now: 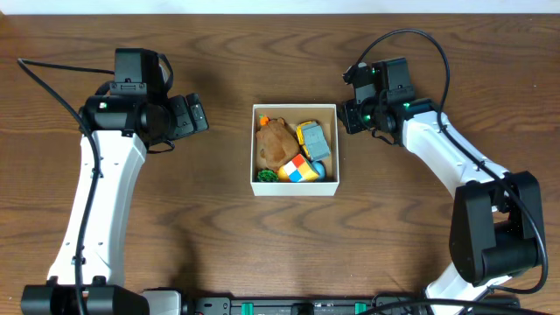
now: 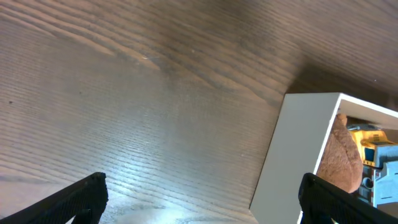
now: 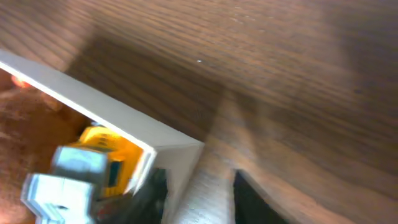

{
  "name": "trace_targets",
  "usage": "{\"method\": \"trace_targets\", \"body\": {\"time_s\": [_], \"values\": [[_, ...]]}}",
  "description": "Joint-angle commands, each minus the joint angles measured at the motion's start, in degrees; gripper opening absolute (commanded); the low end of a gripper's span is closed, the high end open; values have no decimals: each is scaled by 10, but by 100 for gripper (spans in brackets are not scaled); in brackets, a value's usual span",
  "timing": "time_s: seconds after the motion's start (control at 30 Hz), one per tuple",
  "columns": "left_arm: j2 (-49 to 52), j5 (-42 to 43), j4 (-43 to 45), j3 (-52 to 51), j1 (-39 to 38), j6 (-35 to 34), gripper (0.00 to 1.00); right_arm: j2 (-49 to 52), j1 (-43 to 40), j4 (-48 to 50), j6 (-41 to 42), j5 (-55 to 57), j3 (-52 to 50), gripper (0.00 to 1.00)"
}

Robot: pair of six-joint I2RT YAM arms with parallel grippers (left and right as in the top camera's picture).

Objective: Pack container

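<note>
**A:** Where's the container (image 1: 295,187) sitting?

**B:** About the middle of the bench (image 1: 175,227), roughly halfway between the left and right edges, flat and open side up. White walls, tan inside.

**A:** Anything in it?

**B:** It's crowded. A brown plush toy (image 1: 275,140) lies on the side nearer the left edge. A yellow and grey toy (image 1: 311,138) is beside it towards the far right corner of the box. A multicoloured cube (image 1: 298,170) rests against the near wall, with something small and green (image 1: 265,175) in the near left corner and a bit of blue (image 1: 318,169) on the cube's other side.

**A:** And the left pincer (image 1: 200,115)?

**B:** It's out over bare wood on the left side of the container, well clear of it. Its black fingertips (image 2: 81,196) are spread wide with nothing between them.

**A:** The right pincer (image 1: 350,112)?

**B:** It's just beside the container's far right corner, outside the wall. Its own camera is blurred, showing its dark fingertips low in the view, but I can tell it's slightly apart.
</note>
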Motion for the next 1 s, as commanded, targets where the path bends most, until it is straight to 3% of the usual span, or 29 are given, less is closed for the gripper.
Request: {"method": "trace_targets", "body": {"time_s": [0.0,0.1,0.17,0.2,0.4,0.67,0.97], "values": [[3,5,-4,-1,2,9,98,-2,-4,0,9,59,2,43],[3,-1,-3,-1,2,42,98,-19,-16,-7,13,115,6,53],[3,-19,1,-1,2,50,98,-38,-28,-15,12,143,8,75],[3,-22,6,-1,2,57,98,-48,-35,-19,12,151,8,98],[3,-37,22,-1,2,95,98,-119,-76,-24,9,194,8,99],[-9,-20,17,-1,3,110,98,-201,-118,-85,5,155,8,99],[-164,-11,27,-46,3,136,98,-313,-145,-167,41,172,-25,99]]}}
